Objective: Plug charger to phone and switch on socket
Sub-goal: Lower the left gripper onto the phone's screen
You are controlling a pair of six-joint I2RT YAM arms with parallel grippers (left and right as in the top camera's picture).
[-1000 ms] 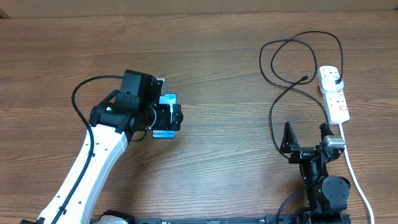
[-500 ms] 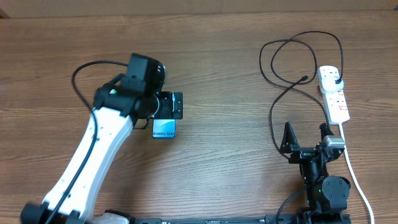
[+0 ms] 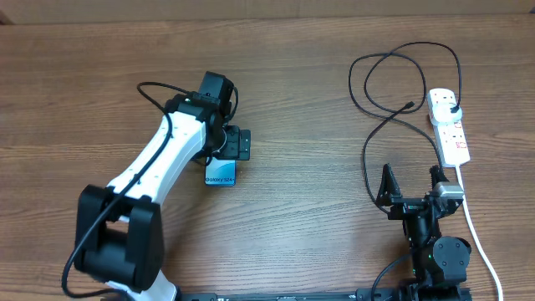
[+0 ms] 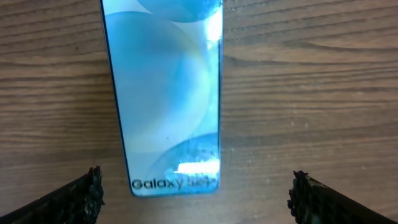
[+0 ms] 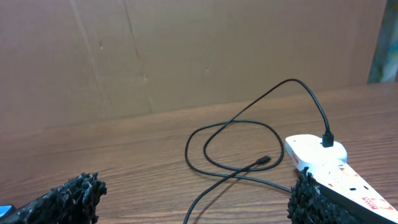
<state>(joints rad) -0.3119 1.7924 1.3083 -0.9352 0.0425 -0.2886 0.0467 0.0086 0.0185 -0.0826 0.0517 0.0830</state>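
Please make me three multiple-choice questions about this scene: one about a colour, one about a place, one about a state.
1. What colour is the screen of the phone?
A. Red
B. Light blue
C. Green

2. Where is the plug of the charger?
A. In the socket
B. In the phone
C. Lying loose

3. How is the left gripper?
A. Shut on the phone
B. Open over the phone
C. Shut on the charger

1 B: the left wrist view shows it pale blue.
2 A: the black plug sits in the white strip's end.
3 B: its fingers stand wide apart, one on each side of the phone.
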